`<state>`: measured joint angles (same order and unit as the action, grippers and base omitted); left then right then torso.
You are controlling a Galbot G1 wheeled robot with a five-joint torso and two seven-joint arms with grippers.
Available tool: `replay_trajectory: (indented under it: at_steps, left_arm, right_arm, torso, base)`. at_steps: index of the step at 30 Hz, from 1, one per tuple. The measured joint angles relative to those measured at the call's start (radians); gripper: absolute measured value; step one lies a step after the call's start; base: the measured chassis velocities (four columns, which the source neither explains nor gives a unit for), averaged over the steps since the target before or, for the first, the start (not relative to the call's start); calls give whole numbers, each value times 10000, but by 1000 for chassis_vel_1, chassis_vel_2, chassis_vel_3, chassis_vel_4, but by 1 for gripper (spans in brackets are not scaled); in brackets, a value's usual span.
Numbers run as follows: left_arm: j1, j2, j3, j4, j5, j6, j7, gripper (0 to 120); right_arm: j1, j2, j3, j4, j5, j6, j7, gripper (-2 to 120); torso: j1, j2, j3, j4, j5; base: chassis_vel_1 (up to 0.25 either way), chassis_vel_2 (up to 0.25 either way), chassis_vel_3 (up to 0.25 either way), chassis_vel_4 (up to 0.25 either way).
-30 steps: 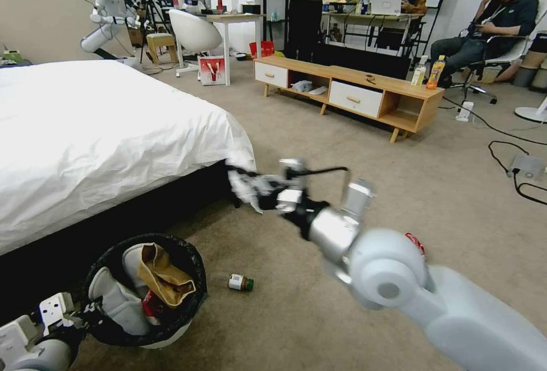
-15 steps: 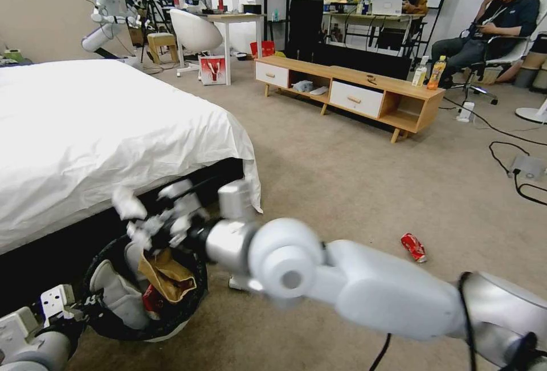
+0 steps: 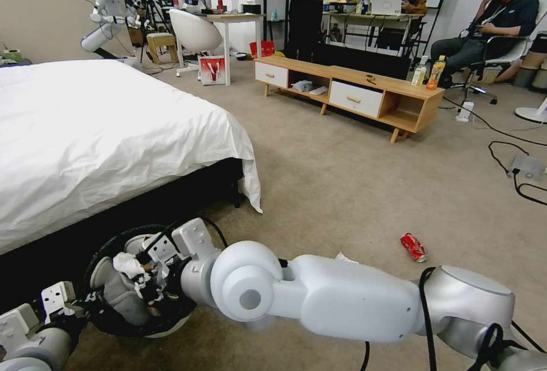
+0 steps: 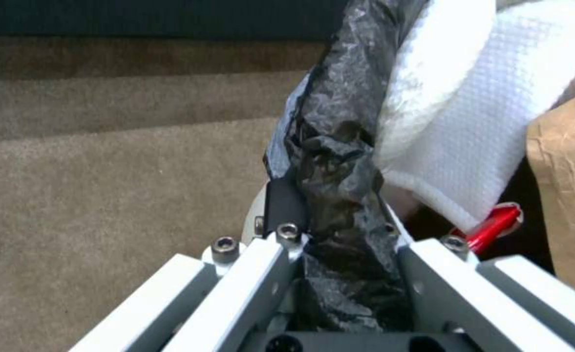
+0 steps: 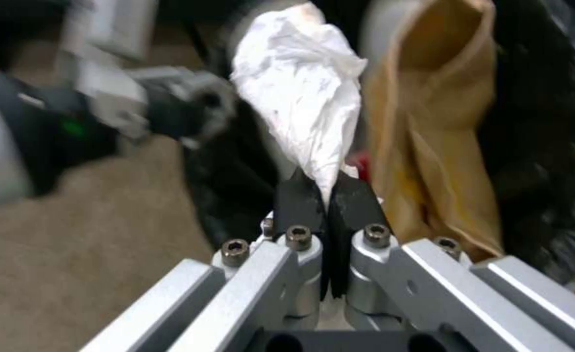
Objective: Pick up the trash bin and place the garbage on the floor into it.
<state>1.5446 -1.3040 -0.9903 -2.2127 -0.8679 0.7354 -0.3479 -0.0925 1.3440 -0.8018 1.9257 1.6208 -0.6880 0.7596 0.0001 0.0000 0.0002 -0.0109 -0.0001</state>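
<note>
Our right gripper (image 5: 323,195), pinching a crumpled tissue (image 5: 304,107), hangs directly above the trash bin (image 3: 108,317); our left gripper (image 4: 339,230) clamps the bin's bag-lined rim.

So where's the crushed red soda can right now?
In the head view the crushed red soda can lies on the beige carpet, on the robot's right, beyond its right arm.

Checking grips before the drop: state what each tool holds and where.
Left tool clamps the trash bin by its bag-covered rim. Right tool pinches a crumpled white tissue by its narrow end, over the bin.
</note>
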Motion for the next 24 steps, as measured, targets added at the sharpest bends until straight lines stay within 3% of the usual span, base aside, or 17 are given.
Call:
replay_trajectory:
  at_steps: [6, 24]
  left_arm:
    - [18, 11, 2, -34, 0, 0, 18, 3]
    - [-22, -75, 146, 35, 42, -1, 40, 3]
  right_arm:
    - [-229, -158, -19, -323, -157, -444, 191, 0]
    - [-617, -77, -78, -976, -722, -519, 88, 0]
  torso:
    - [0, 0, 0, -1, 1]
    - [0, 0, 0, 0, 1]
  base:
    - [0, 0, 0, 0]
    - [0, 0, 0, 0]
